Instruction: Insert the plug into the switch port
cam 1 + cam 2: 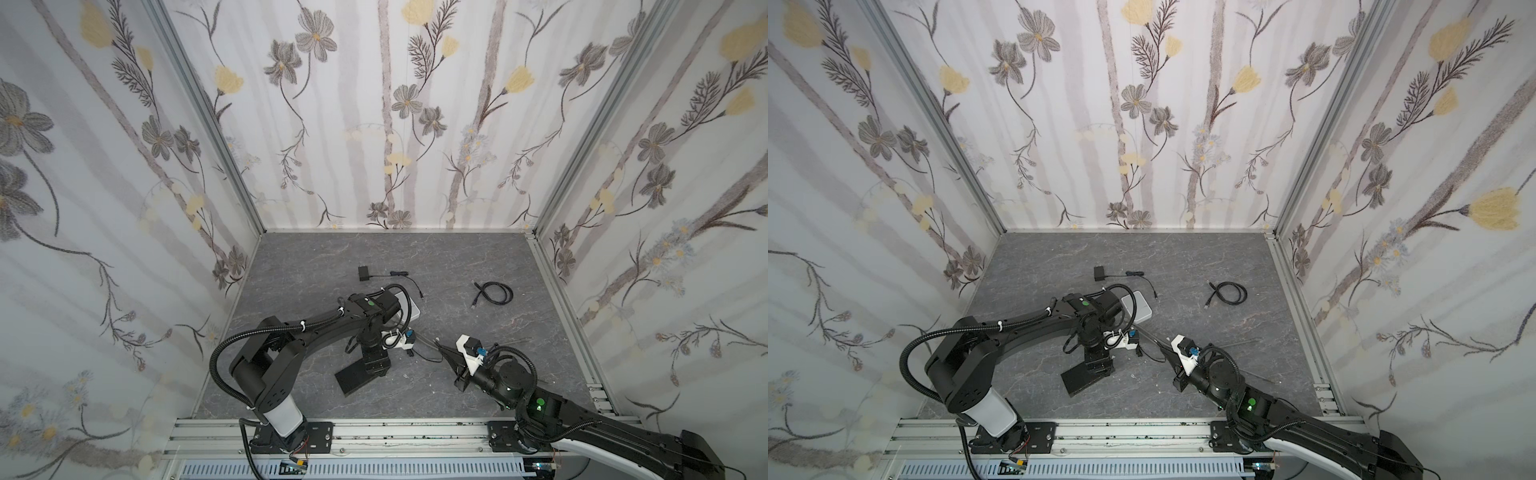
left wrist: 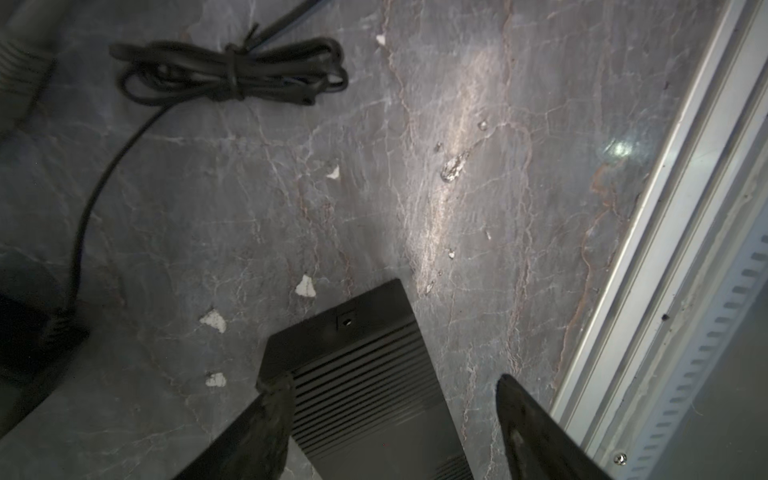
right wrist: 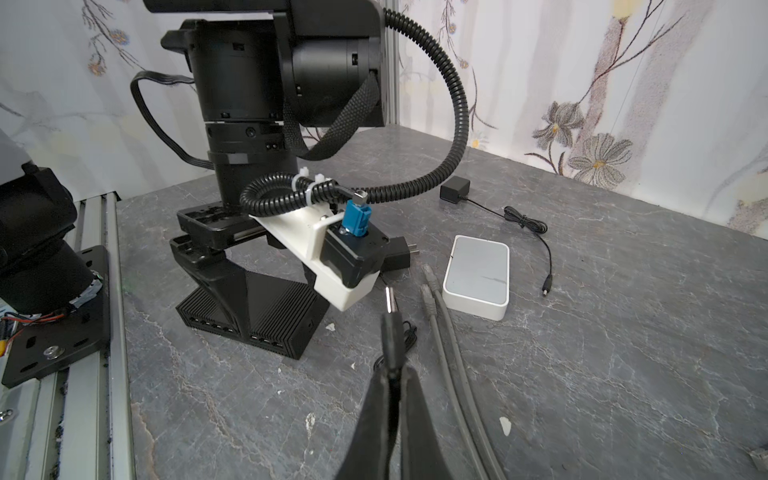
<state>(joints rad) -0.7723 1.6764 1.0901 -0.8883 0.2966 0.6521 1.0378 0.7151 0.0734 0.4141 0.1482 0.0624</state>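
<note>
Plug [image 3: 390, 328] — a slim black body with a bright metal tip — is pinched between the closed fingers of the right gripper [image 3: 392, 376], tip outward. In both top views this gripper [image 1: 441, 348] is found right of centre in the lower part of the frame, pointed up and to the left; the plug is too small there to be made out. The plug is held apart from the switch [image 3: 266, 316], with bare table [image 3: 324, 386] seen between them. The switch [image 1: 351, 380], a black ribbed box, is laid flat on the table at lower centre of both top views and is partly hidden under the left gripper [image 2: 390, 384]. The jaws of that gripper are spread wide and set astride the box: one finger [image 2: 270, 411] is seen at the edge of the box (whether it touches cannot be judged), the other is clear of it, and nothing is gripped. A small round socket [image 2: 345, 321] is shown on one side face of the switch. A white box [image 3: 478, 274] is seen near the plug, two grey cables [image 3: 457, 357] are laid beside it, and a black adapter [image 3: 455, 189] with a thin lead is placed farther back.
</note>
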